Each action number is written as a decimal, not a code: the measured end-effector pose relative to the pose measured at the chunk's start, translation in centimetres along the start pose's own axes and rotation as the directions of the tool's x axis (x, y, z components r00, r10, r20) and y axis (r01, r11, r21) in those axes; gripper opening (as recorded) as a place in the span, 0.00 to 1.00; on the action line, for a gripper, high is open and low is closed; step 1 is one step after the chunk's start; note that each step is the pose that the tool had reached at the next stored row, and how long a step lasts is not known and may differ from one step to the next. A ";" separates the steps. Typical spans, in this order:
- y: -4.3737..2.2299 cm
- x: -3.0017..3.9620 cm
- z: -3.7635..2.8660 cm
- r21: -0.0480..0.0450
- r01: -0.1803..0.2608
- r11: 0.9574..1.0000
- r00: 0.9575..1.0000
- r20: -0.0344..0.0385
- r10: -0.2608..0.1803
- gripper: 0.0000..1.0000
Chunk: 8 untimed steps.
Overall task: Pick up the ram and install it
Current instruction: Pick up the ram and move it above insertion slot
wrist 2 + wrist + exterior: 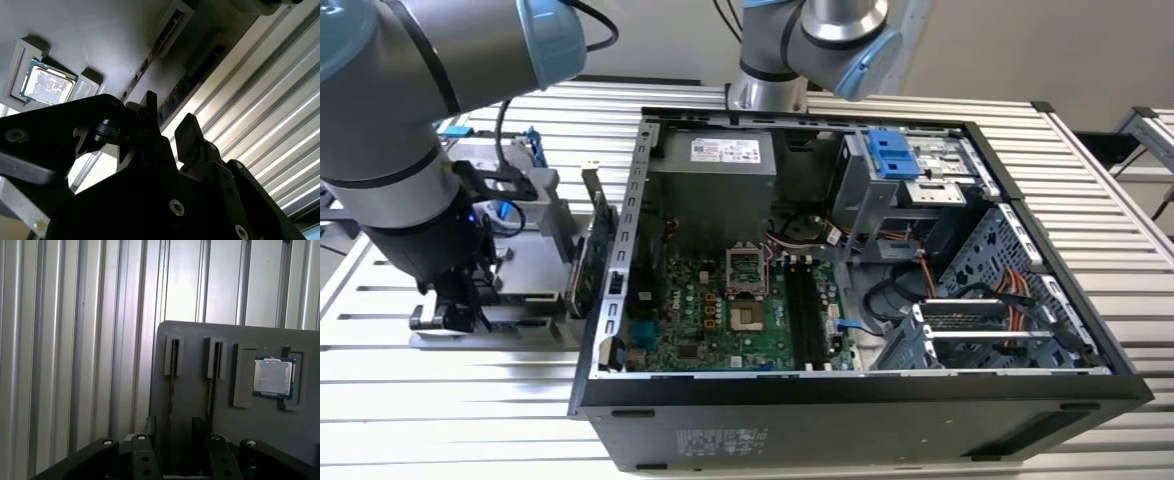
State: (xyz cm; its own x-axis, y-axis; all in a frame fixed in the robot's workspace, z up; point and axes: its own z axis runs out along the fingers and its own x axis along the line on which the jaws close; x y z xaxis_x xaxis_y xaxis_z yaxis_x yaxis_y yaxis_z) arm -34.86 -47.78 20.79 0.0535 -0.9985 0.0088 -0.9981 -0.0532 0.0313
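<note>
Two ram sticks stand on edge in slots of a grey holder (195, 390). One ram stick (171, 390) (192, 80) runs straight into the gap between my fingertips. The other ram stick (212, 385) (145, 65) stands beside it, closer to a processor chip (272, 376) (46, 86). My gripper (174, 427) (170, 127) is open, a finger on each side of the first stick without gripping it. In the exterior view the gripper (447, 315) hangs low over the holder (520, 300), on the view's left of the computer case.
The open computer case (854, 400) lies on a ribbed metal table (454, 400), its motherboard memory slots (807, 310) exposed. A green expansion card (596, 255) stands between holder and case wall. A second arm's base (767, 90) rises behind the case.
</note>
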 end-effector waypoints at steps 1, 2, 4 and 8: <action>-0.01 0.00 0.09 0.000 0.000 1.000 1.000 0.000 0.000 1.00; -0.01 0.00 0.18 0.000 0.000 1.000 1.000 0.000 0.000 1.00; -0.01 0.00 0.37 0.000 0.000 1.000 1.000 0.000 0.000 1.00; -0.02 -0.02 0.70 0.000 0.000 1.000 1.000 0.000 0.000 1.00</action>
State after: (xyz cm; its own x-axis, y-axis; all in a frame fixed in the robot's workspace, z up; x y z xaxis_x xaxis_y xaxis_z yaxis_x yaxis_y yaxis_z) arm -34.86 -47.77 20.09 0.0534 -0.9985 0.0086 -0.9981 -0.0532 0.0313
